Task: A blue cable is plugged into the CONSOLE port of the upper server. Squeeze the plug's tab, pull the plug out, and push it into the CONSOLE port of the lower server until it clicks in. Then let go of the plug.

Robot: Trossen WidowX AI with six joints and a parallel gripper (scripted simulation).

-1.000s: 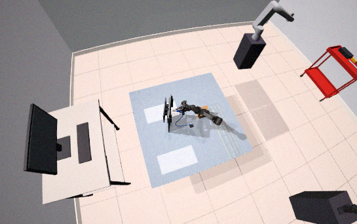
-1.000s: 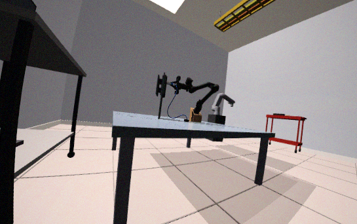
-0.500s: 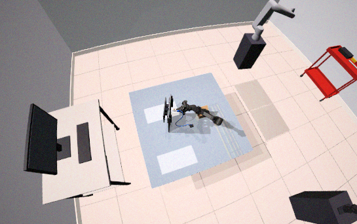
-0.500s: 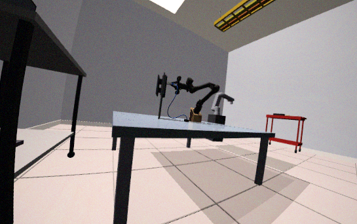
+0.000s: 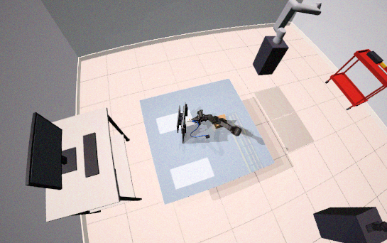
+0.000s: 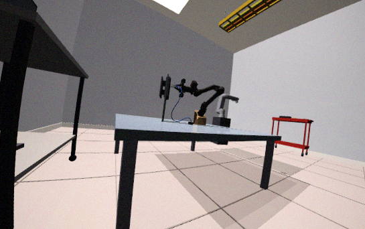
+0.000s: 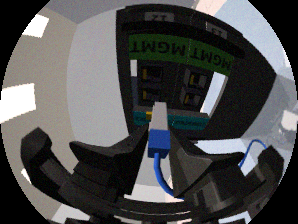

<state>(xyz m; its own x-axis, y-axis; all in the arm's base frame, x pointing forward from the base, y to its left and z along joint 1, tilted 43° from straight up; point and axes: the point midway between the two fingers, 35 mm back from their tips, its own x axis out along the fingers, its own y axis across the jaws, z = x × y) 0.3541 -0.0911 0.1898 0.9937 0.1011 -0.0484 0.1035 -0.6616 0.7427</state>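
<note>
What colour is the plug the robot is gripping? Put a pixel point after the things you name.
Grey, with a blue back end; the plug (image 7: 159, 120) shows best in the wrist view.

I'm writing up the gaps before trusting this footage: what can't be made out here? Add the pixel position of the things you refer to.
- Wrist: whether the plug (image 7: 159, 116) is seated; its own body covers the port behind it.
- Wrist: teal label's (image 7: 192, 121) wording; too small, blurred.
- Exterior: what the pincer (image 6: 177, 86) grips; too small.
- Top: server faces; seen edge-on.

Blue plug (image 7: 159, 142): matt plastic, looks smooth.
</note>
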